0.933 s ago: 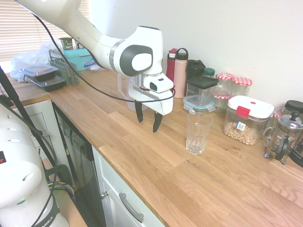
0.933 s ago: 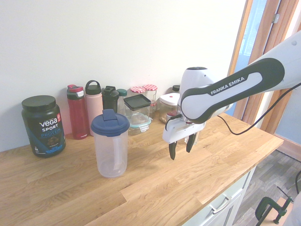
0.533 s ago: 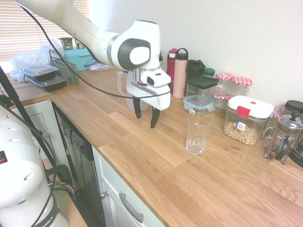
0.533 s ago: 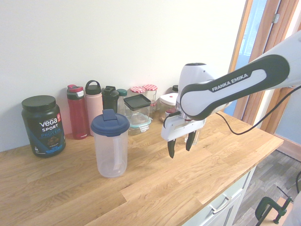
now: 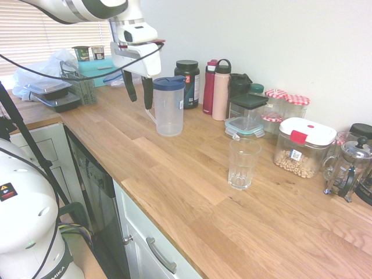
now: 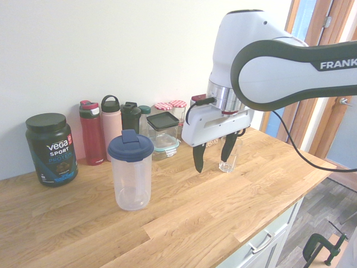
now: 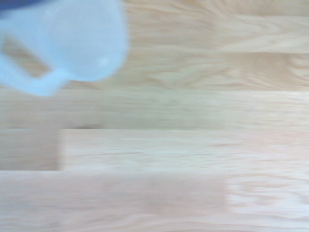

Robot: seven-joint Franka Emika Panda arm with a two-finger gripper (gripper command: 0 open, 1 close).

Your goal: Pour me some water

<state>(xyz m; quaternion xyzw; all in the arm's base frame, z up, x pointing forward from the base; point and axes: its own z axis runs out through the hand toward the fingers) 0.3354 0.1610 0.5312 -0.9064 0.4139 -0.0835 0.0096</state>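
Open jaws beside lidded pitcher [image 5: 169,106] — glass [image 5: 243,163] well apart.

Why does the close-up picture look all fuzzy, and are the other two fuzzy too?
The wrist view is blurred by the arm's motion: the jug is a pale smear and the wood grain of the counter is soft. The first exterior view is sharp but washed out bright by the window blinds. The second exterior view is clear enough to read the tub's label.
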